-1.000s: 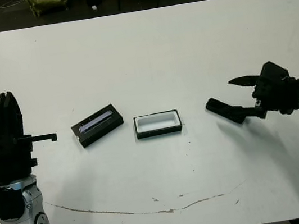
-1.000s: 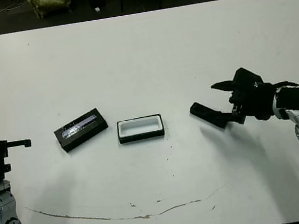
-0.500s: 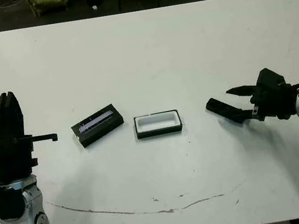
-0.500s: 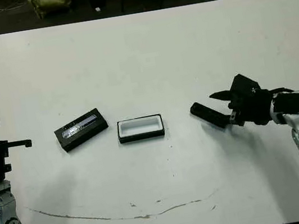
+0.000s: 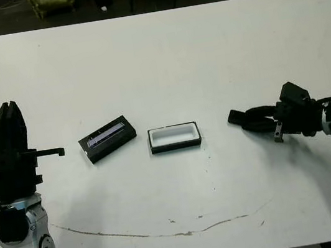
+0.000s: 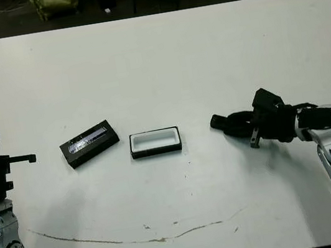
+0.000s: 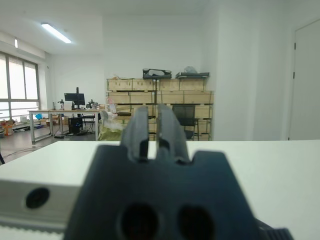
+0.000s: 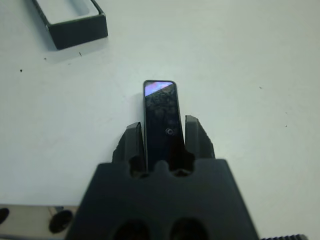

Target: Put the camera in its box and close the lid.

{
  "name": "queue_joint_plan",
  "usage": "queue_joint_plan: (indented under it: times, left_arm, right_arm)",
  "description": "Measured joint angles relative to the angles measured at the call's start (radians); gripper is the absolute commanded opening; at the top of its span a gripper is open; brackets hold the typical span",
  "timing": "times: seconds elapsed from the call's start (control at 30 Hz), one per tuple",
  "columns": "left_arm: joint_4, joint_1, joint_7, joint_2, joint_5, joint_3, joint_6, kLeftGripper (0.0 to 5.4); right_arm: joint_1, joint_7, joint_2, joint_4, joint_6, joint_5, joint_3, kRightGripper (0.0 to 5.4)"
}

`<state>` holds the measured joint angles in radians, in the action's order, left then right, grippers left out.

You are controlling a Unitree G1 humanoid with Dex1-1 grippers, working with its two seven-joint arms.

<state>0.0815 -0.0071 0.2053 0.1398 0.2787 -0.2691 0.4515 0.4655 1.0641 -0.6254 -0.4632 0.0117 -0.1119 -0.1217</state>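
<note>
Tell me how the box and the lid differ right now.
The box shows a white lining inside; the lid is black on top with a silvery stripe. The box lies square to the table edge; the lid lies angled. Both are black, similar-sized rectangles resting side by side, apart.

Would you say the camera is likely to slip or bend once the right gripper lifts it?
The camera looks like a rigid bar, so it probably won't flex. Its glossy face reflects light, so it may be slippery between the right gripper's fingers. Held near one end, its free end might droop.
</note>
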Motion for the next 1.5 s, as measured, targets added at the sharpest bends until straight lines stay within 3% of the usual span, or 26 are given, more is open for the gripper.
queue_joint_plan:
  times: [0.07,0.27,0.33,0.57,0.93,1.13,1.5]
  left_arm:
    - [0.0,0.0,0.0,0.0,0.002,0.0,0.0,0.0]
    - [-0.002,0.0,0.005,0.0,0.007,0.0,0.0,0.0]
    - [-0.002,0.0,0.005,0.0,0.007,0.0,0.0,0.0]
    - [-0.001,0.0,0.007,0.0,0.007,0.0,-0.002,0.0]
    - [-0.001,0.001,0.007,0.0,0.006,0.0,-0.003,0.0]
    - [-0.001,0.001,0.007,0.0,0.008,0.0,-0.003,0.0]
    - [0.001,0.004,0.001,0.0,0.008,0.002,-0.006,0.0]
  right_arm:
    - [0.009,0.004,0.001,-0.019,0.003,-0.001,-0.002,0.45]
    - [0.013,-0.021,0.001,-0.061,0.062,0.027,-0.019,1.78]
    - [0.013,-0.027,0.001,-0.069,0.066,0.026,-0.019,1.76]
    - [-0.008,-0.047,0.001,-0.068,0.077,0.013,0.001,0.62]
    - [-0.034,-0.149,0.001,-0.028,0.066,0.03,-0.001,0.54]
    - [-0.043,-0.154,0.0,0.025,-0.001,0.025,0.004,0.54]
    - [-0.061,-0.082,0.016,0.175,-0.209,-0.102,0.039,0.46]
